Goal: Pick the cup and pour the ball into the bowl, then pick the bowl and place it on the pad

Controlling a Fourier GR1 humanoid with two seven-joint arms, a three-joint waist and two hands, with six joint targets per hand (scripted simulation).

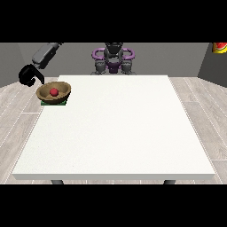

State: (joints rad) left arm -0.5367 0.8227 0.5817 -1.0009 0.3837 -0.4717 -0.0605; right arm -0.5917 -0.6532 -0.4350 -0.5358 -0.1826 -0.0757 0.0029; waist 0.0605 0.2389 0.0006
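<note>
Bowl (53, 93) (red ball (54, 91) inside) sits on the green pad (45, 103).

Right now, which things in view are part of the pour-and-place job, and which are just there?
Job things:
- brown bowl, sitting on the pad
- red ball, inside the bowl
- green pad, under the bowl at the table's edge
- hand at the view's left, beside the bowl
- cup, top corner at the view's right

Just there:
- white table

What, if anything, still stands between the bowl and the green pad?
Nothing visible. The bowl, with the red ball in it, already rests on the green pad near the table's corner at the view's left. The hand at the view's left is beside it.
</note>
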